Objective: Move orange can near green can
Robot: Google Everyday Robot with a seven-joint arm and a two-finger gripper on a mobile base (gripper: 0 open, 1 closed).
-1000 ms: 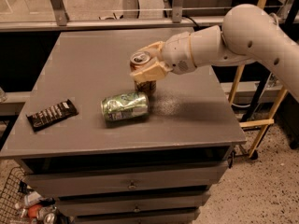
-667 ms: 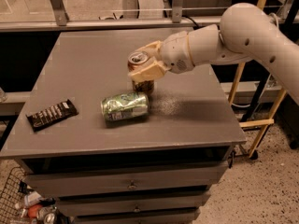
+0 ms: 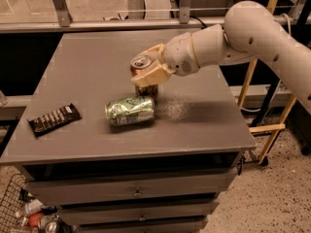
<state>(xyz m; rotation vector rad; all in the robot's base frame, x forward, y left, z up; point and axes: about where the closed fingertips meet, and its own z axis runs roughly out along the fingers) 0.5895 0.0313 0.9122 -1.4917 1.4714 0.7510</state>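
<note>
The orange can [image 3: 142, 63] stands upright near the middle of the grey table [image 3: 87, 67], its silver top showing. My gripper [image 3: 147, 73] comes in from the right and its cream fingers are shut on the orange can. The green can [image 3: 129, 111] lies on its side just in front of the orange can, a small gap apart. The upper-middle part of the orange can is partly hidden by the fingers.
A dark brown candy bar wrapper [image 3: 54, 119] lies near the table's left front edge. The table has drawers [image 3: 136, 193] below. A wire basket with bottles [image 3: 29, 215] stands on the floor at lower left. A yellow wooden frame [image 3: 272, 125] stands to the right.
My gripper with the orange can has shifted slightly left and down, toward the green can. The green can and the wrapper have not moved.
</note>
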